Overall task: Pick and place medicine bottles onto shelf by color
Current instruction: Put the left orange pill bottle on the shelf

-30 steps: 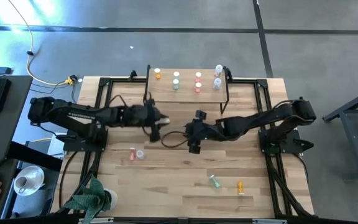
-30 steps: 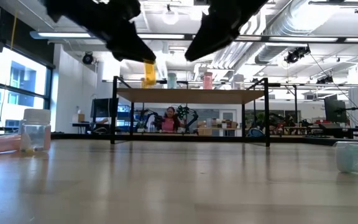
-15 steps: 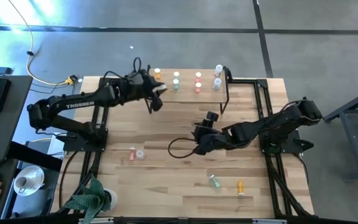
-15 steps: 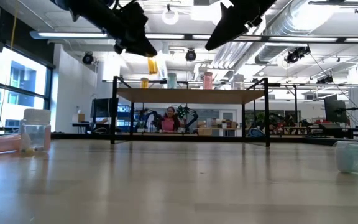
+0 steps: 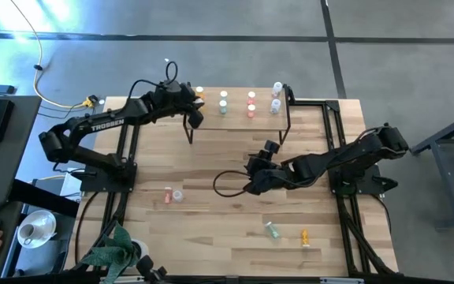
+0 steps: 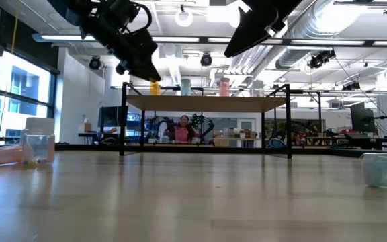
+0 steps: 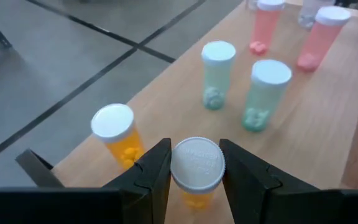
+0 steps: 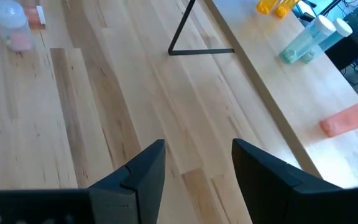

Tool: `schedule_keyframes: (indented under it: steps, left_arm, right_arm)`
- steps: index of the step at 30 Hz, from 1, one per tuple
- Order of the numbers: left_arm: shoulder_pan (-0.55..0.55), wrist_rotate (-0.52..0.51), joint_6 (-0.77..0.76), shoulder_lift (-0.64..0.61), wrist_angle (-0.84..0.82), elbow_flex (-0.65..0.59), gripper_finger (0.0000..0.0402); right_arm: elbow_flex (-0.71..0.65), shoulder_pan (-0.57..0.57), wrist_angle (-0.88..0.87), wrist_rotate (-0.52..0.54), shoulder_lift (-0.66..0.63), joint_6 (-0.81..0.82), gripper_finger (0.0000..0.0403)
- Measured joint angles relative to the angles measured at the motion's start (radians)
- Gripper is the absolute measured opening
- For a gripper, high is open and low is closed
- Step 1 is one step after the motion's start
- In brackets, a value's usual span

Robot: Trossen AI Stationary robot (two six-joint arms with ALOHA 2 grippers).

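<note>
1. A light wood table (image 5: 211, 237) stands on a grey floor; behind it the low view shows a workshop with a seated person (image 6: 182, 130).
2. The shelf (image 5: 239, 118) sits at the table's far edge.
3. The left wrist view shows the left gripper (image 7: 196, 167) pinching an orange bottle (image 7: 196, 169) by its cap over the shelf's left end, beside another orange bottle (image 7: 117, 132).
4. Green bottles (image 7: 238, 84) and pink bottles (image 7: 294, 31) stand farther along the shelf.
5. The right gripper (image 8: 194, 163), fingers spread and empty, hangs in front of the shelf.
6. Loose bottles (image 5: 288, 231) lie well in front of the shelf.

The table (image 5: 211, 229) is pale planked wood with a smooth, faintly glossy finish. The shelf (image 7: 328, 124) has a matt light-wood top — its legs are thin black metal. The medicine bottles (image 7: 266, 93) are translucent plastic with matt white caps.
</note>
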Motion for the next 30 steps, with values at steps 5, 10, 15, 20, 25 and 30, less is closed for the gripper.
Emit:
schedule_keyframes:
  steps: [5, 10, 15, 20, 25, 30]
  left_arm:
    - [-0.001, 0.003, 0.000, 0.001, -0.002, 0.000, 0.0115]
    - [-0.005, -0.002, -0.002, 0.001, -0.003, 0.000, 0.0115]
    - [-0.005, -0.027, -0.003, 0.001, -0.006, 0.000, 0.0115]
    - [-0.007, -0.032, -0.018, 0.006, -0.032, 0.000, 0.0115]
    - [-0.011, -0.032, -0.018, 0.015, -0.025, 0.000, 0.0115]
    - [-0.016, -0.035, -0.025, 0.015, -0.026, 0.000, 0.0115]
  right_arm:
    - [0.000, 0.000, -0.001, 0.000, 0.000, 0.009, 0.0177]
    - [0.000, 0.000, -0.001, 0.000, 0.000, 0.006, 0.0177]
    - [0.000, 0.000, -0.007, 0.000, 0.000, 0.005, 0.0177]
    - [0.000, 0.000, -0.009, 0.000, 0.000, -0.013, 0.0177]
    - [0.000, 0.000, -0.010, 0.000, 0.000, -0.013, 0.0177]
    - [0.000, 0.000, -0.018, 0.000, 0.000, -0.013, 0.0177]
